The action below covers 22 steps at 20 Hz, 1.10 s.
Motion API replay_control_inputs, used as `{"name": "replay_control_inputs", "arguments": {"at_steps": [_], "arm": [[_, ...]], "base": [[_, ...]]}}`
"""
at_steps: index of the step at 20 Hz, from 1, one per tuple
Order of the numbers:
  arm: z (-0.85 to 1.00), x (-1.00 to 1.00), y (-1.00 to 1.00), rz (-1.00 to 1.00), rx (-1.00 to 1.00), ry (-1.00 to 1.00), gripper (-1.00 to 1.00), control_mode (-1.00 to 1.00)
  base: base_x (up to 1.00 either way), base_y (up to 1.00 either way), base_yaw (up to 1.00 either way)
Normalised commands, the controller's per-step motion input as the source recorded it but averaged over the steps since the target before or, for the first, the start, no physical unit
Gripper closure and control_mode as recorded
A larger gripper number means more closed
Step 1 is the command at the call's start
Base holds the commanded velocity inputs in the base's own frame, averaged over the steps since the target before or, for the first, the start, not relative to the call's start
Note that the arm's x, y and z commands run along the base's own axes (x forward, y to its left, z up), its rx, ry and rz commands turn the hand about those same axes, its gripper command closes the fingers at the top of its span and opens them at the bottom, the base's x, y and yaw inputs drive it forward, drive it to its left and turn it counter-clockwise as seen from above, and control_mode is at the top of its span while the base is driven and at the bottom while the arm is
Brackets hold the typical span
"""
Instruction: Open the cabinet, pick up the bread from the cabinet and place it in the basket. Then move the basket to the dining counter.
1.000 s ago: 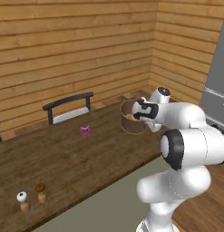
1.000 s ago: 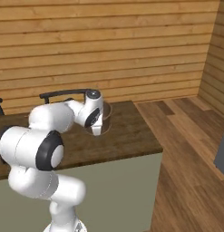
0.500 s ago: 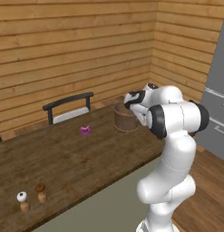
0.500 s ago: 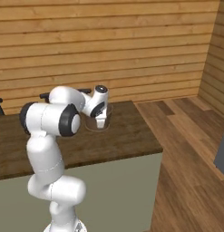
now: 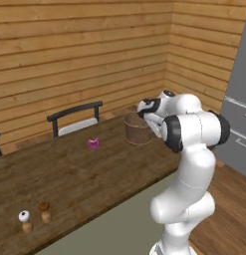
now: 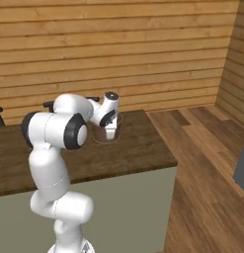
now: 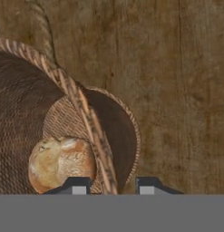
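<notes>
The bread point(image 7: 61, 164) lies on the bottom of the basket point(image 5: 137, 128), a rounded tan loaf seen from straight above in the hand view, resting against the woven wall. The basket stands upright on the dining counter point(image 5: 84, 174), toward its far right end, with its twisted rim around the opening.

The gripper point(image 7: 111, 185) hangs just above the basket, its two dark fingertips point(image 7: 77, 186) set a moderate way apart on either side of the rim. Nothing is between them, so the gripper looks unloaded, with the rim running through the gap.

Judging from this, the basket is at its goal and the step in hand is letting go and pulling clear. To do it well, the arm should lift straight up, keeping the fingers spread so neither catches the rim and tips the basket. Any sideways drift before the tips clear the rim could drag the basket toward the counter's right edge.

Farther left on the counter sit a small pink thing point(image 5: 93, 143) and two little shakers point(image 5: 35, 218) near the front edge. A dark chair point(image 5: 74, 117) stands behind the counter against the wood-plank wall.
</notes>
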Motion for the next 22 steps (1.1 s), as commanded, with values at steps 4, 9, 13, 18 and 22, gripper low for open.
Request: {"name": "replay_control_inputs", "arguments": {"at_steps": [4, 9, 13, 18, 22], "arm": [[0.54, -0.42, 0.0, 0.0, 0.0, 0.0, -1.0, -1.0], [1.0, -0.51, 0.0, 0.05, 0.0, 0.0, -1.0, -1.0], [1.0, -1.0, -0.08, 0.28, -0.02, -0.05, -1.0, -1.0], [0.68, -1.0, -0.02, 0.32, -0.02, -0.12, -1.0, -1.0], [0.39, -1.0, 0.0, 0.31, -0.11, -0.15, -1.0, -1.0]], "base": [[0.0, 0.0, 0.0], [0.0, 0.0, 0.0], [0.0, 0.0, 0.0], [0.0, 0.0, 0.0], [0.0, 0.0, 0.0]]}}
